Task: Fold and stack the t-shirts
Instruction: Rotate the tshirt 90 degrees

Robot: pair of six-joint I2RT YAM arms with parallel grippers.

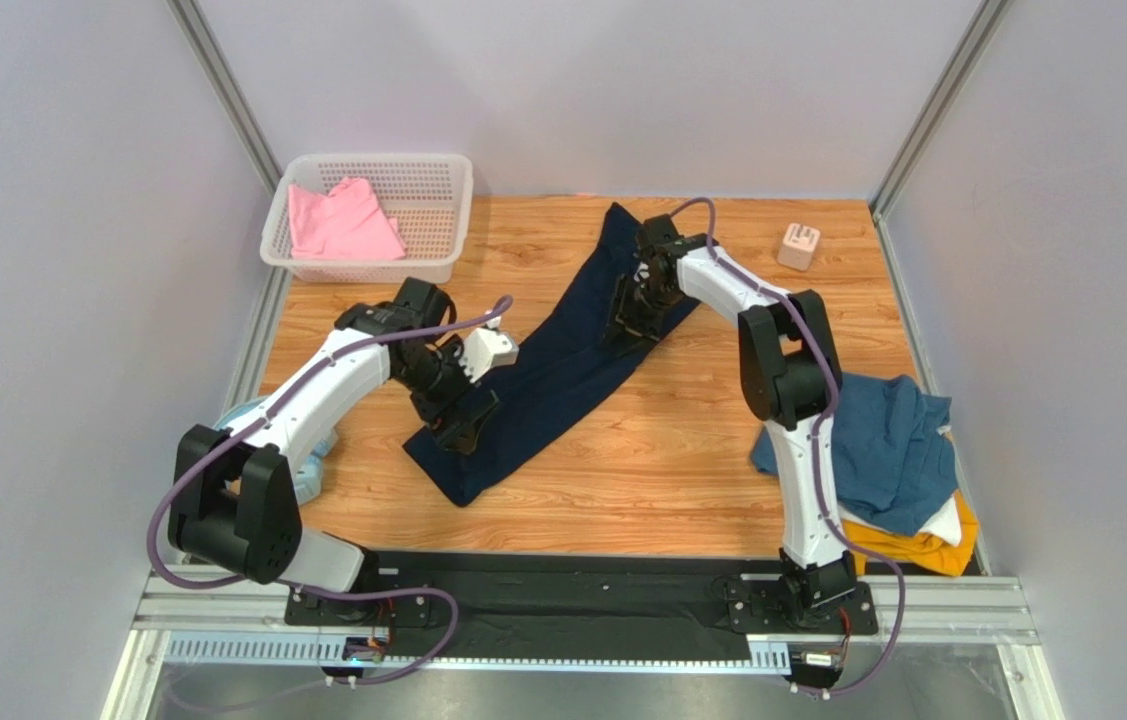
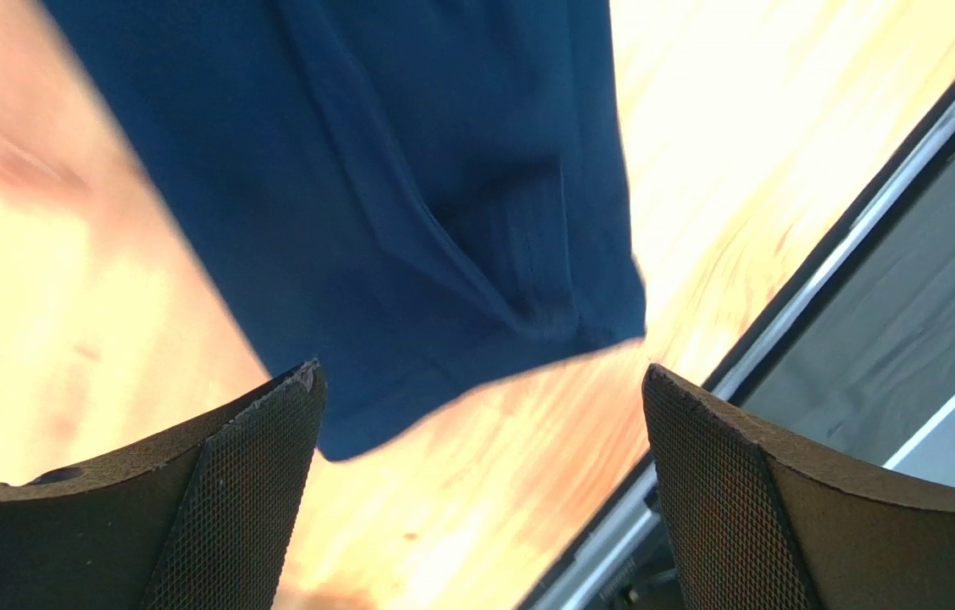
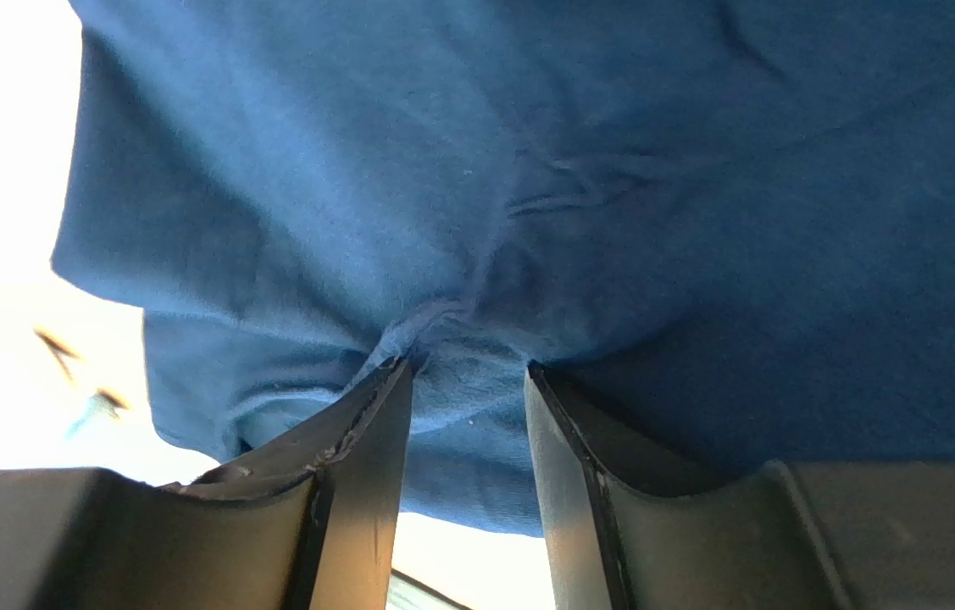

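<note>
The dark navy t-shirt lies as a long narrow strip, running diagonally from far centre to near left on the wooden table. My left gripper hovers open and empty over its near end; in the left wrist view the shirt's corner lies just beyond the fingertips. My right gripper is at the shirt's far end. In the right wrist view its jaws stand narrow with a pucker of navy cloth between them. The pink t-shirt lies in the basket. The teal, white and mustard t-shirts are piled at the right.
A white mesh basket stands at the far left. A small beige block sits at the far right. A light blue object lies beside the left arm. Grey walls enclose the table, and a metal rail runs along its near edge.
</note>
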